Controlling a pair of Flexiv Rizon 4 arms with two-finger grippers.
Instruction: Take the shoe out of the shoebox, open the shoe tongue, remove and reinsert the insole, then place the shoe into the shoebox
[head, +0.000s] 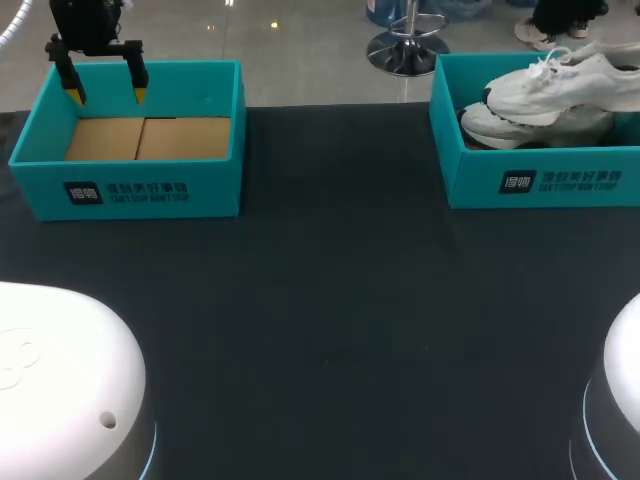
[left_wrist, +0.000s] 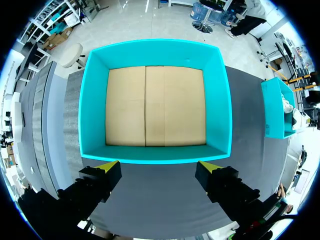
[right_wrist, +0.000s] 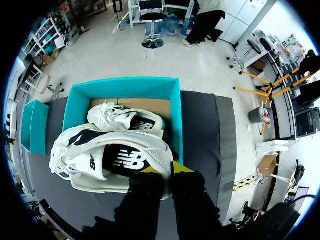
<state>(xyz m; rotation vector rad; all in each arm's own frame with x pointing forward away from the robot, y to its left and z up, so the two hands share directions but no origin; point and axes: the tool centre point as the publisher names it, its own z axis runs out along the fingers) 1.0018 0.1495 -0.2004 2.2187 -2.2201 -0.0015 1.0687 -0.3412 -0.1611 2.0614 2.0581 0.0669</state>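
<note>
Shoe (right_wrist: 100, 172) pinched in right jaws, over shoebox (right_wrist: 125, 83)

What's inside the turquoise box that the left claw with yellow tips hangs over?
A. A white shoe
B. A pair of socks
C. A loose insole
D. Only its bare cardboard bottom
D: the left box ahead of the open left gripper shows only its tan cardboard floor; the white shoes are over at the right box.
</note>
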